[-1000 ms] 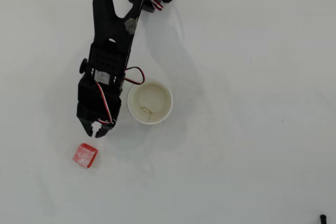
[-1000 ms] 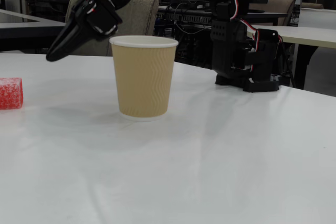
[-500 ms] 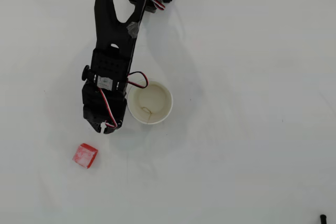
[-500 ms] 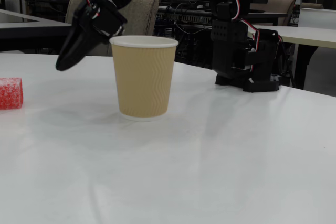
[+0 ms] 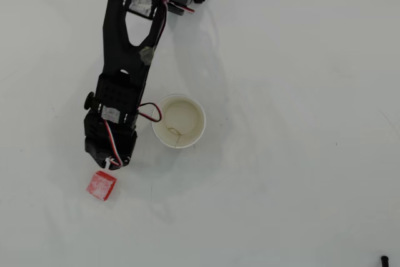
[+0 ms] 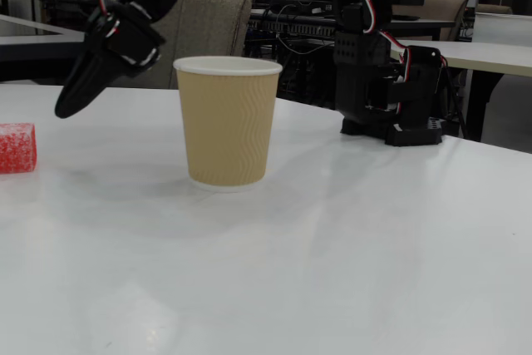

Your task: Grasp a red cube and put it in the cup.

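Note:
The red cube (image 5: 101, 185) lies on the white table, left of and below the cup in the overhead view; the fixed view has the red cube (image 6: 17, 147) at its left edge. The cup (image 5: 179, 120) stands upright, cream inside; from the side the cup (image 6: 227, 120) is tan with a white rim. My black gripper (image 5: 111, 163) hangs shut just above the cube in the overhead view, left of the cup. In the fixed view the gripper (image 6: 66, 108) points down-left, raised off the table, with nothing between its fingers.
The arm's base (image 6: 386, 81) stands at the back of the table (image 5: 300, 154), behind the cup. A small dark object (image 5: 384, 259) sits at the bottom right corner of the overhead view. Desks and chairs fill the background of the fixed view.
The gripper pulled back toward the cup, then swung left and down toward the cube. It stays shut. Cube and cup have not moved.

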You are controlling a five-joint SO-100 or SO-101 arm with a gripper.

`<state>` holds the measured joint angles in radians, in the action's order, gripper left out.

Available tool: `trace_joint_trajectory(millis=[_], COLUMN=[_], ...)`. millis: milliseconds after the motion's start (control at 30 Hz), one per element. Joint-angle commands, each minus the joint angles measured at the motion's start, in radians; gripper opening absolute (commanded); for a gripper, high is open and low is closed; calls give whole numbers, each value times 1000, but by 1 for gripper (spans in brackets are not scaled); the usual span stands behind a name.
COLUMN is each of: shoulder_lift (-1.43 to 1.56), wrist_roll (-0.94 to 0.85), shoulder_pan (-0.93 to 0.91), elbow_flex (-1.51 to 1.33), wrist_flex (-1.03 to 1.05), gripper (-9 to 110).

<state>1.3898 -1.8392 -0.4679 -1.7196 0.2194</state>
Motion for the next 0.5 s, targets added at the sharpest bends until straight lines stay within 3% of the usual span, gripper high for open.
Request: trace_joint_trajectory(millis=[0,67,133,267,333,467], shoulder_lift=[-3,-21,-38,-60,-63,-63], wrist_roll=[-21,-37,-37,-37,-37,-37], shoulder_pan=[-23,-32,-40,-48,-49,-44], elbow_flex=[118,132,153,176,179,181], wrist_flex=[5,-9,-18,-20,-20,-21], gripper=[0,2,16,27,39,43])
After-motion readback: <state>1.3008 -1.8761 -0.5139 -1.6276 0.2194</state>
